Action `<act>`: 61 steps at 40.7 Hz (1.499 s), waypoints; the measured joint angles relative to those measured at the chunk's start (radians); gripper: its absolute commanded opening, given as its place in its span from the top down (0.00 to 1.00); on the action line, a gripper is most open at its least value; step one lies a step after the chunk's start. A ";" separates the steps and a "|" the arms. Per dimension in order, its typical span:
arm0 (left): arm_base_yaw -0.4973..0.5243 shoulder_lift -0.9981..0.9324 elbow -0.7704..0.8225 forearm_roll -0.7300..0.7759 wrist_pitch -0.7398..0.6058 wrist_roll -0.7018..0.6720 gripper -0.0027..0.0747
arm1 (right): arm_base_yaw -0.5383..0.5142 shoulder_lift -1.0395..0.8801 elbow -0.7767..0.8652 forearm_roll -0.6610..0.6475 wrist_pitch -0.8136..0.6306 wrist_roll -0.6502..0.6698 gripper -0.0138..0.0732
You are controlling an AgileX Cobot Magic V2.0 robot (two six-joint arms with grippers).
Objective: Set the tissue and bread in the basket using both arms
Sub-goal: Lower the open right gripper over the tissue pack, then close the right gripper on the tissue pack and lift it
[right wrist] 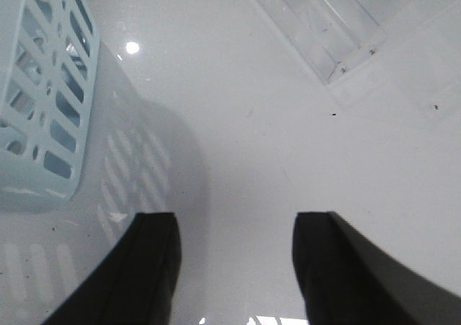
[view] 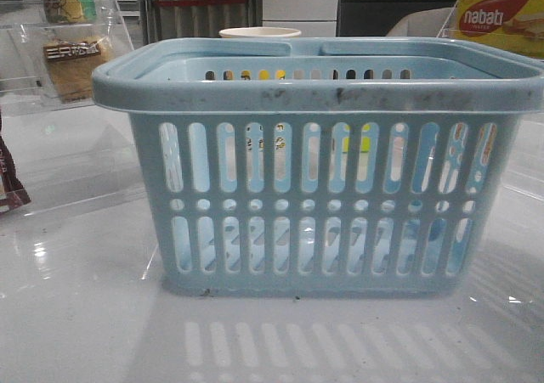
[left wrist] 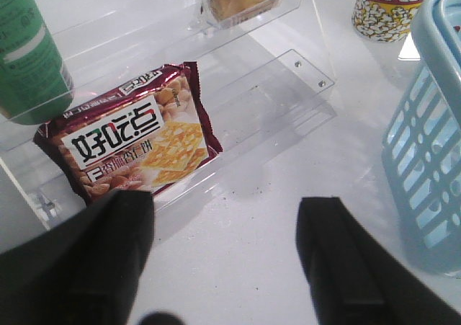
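Grippers, left (left wrist: 225, 256) and right (right wrist: 236, 267), both gape wide with nothing held, near the light-blue slotted plastic basket (view: 319, 90). Behind the basket's left corner stands the bagged brown bread slice (view: 72, 60); the tissue is unseen.

Light-blue slotted basket (view: 314, 179), maroon packet (left wrist: 130, 134), yellow-red box (view: 501, 18), black fingers (left wrist: 338, 260).

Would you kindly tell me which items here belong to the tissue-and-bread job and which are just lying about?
Belongs to the job:
- large light-blue slotted plastic basket
- brown bread slice in a clear bag with dark label

Just lying about:
- maroon glossy biscuit packet
- yellow-red nabati box
- popcorn cup
- green bottle

The tissue is not visible.
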 measured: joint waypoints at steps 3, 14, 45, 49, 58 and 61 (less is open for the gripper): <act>0.000 0.011 0.000 0.002 -0.004 0.000 0.26 | -0.008 0.024 -0.013 0.000 -0.006 0.000 0.25; 0.000 0.020 0.000 0.002 -0.017 0.000 0.26 | -0.135 0.157 -0.186 0.002 -0.008 0.000 0.25; 0.000 0.020 0.000 0.002 -0.021 0.000 0.26 | -0.196 0.700 -0.682 0.000 0.007 0.004 0.25; 0.000 0.020 0.000 0.002 -0.022 0.000 0.26 | -0.196 0.739 -0.699 -0.011 0.003 0.004 0.25; 0.000 0.020 0.000 0.002 -0.024 0.000 0.26 | -0.196 0.797 -0.701 -0.030 -0.080 0.004 0.25; 0.000 0.020 0.000 0.002 -0.024 0.000 0.26 | -0.198 0.812 -0.701 -0.035 -0.108 0.004 0.25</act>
